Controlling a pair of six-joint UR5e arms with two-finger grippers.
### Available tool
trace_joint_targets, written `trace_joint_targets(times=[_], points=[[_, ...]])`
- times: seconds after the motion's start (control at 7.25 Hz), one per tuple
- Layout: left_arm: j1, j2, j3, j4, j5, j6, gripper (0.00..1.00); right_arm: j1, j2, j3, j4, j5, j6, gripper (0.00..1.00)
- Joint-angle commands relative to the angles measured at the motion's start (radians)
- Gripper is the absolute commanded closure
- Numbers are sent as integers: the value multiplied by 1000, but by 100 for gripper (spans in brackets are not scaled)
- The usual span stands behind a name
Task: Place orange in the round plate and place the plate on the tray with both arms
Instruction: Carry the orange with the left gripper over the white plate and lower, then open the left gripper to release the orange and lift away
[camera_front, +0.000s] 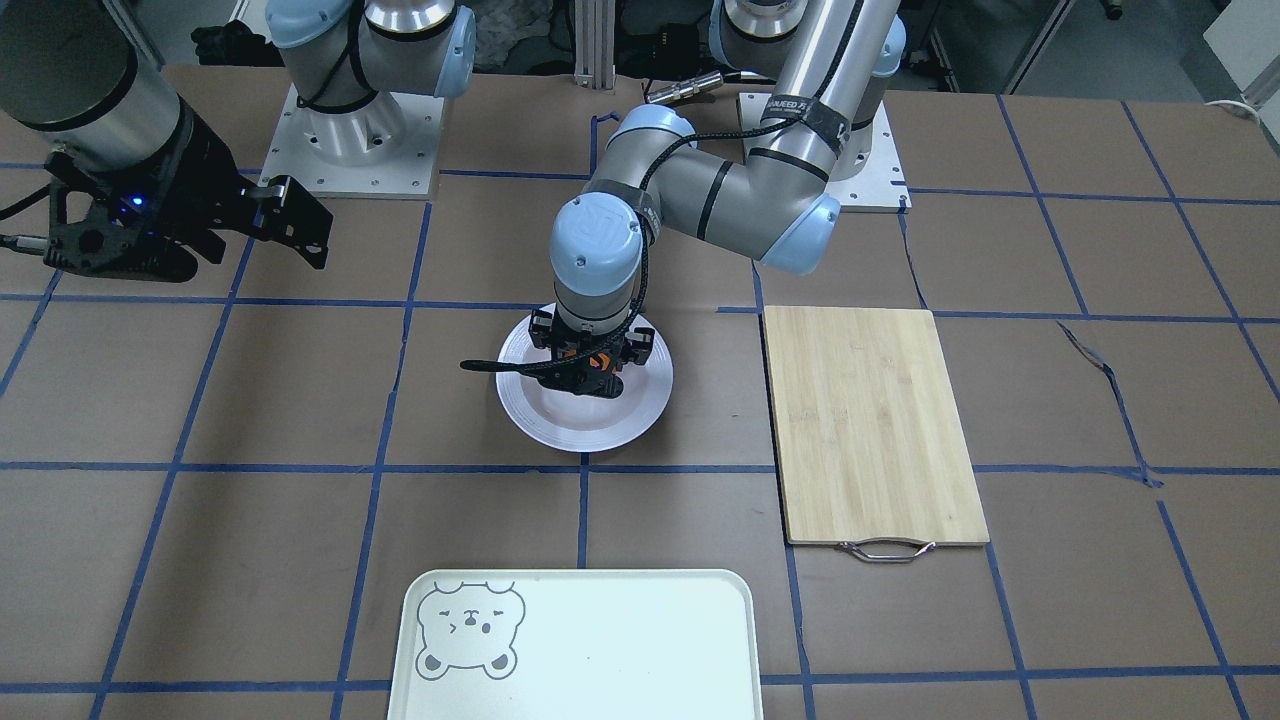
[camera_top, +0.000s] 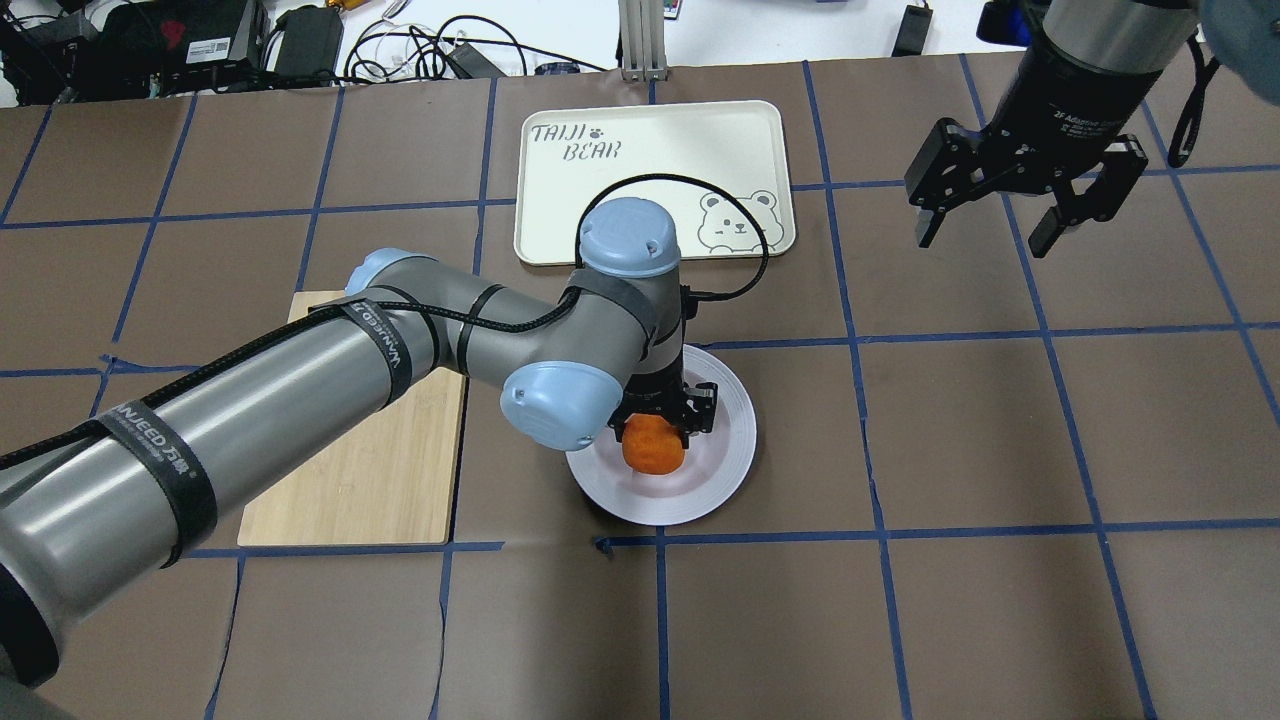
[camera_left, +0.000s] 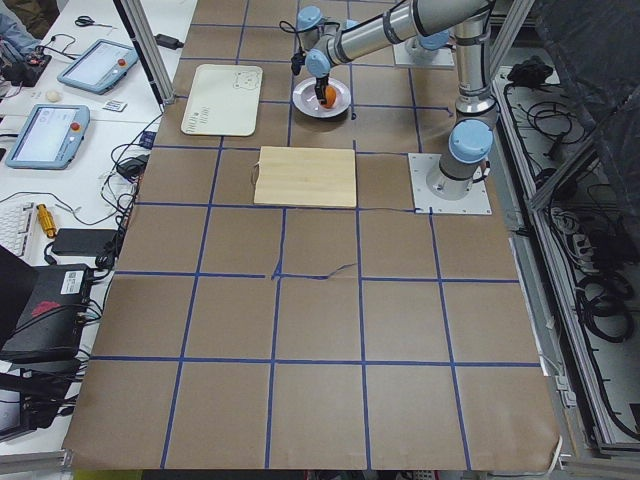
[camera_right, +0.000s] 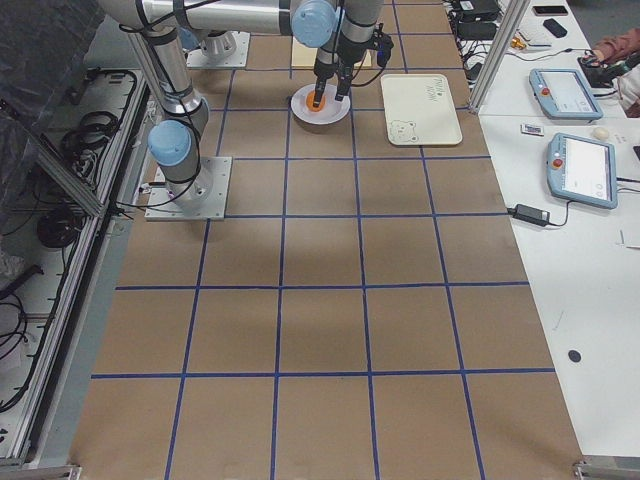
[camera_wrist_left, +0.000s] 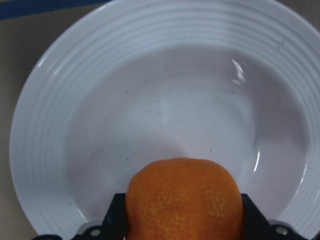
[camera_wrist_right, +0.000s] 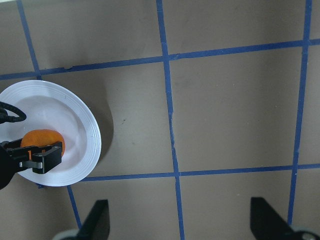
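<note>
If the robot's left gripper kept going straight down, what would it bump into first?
The glossy white round plate right below it. The black left gripper holds the small bright-orange fruit over the plate's middle, so the fruit would likely touch first. The gap is unclear.

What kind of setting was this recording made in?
Most likely a robotics lab workcell: the left arm and right arm stand bolted to a table covered in brown paper with a blue tape grid, teach pendants lie on the side bench, and cables crowd the far edge.
</note>
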Motion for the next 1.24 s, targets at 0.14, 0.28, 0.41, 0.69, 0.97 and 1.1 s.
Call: trace_joint_targets(times=[0.14, 0.28, 0.41, 0.69, 0.97, 1.1], points=[[11, 19, 11, 0, -2, -1, 0, -2, 3, 0, -1, 2, -3, 0], [23, 48, 46, -15, 4, -1, 0, -11, 7, 0, -10, 6, -9, 0], [43, 87, 104, -99, 5, 0, 0, -29, 9, 8, -11, 9, -86, 1], [101, 190, 256, -400, 13, 17, 0, -58, 7, 86, -66, 122, -113, 3], [202, 279, 297, -463, 21, 63, 0, -98, 7, 159, -119, 240, -210, 2], [268, 311, 294, -466, 22, 134, 0, -130, 7, 208, -130, 336, -281, 2]])
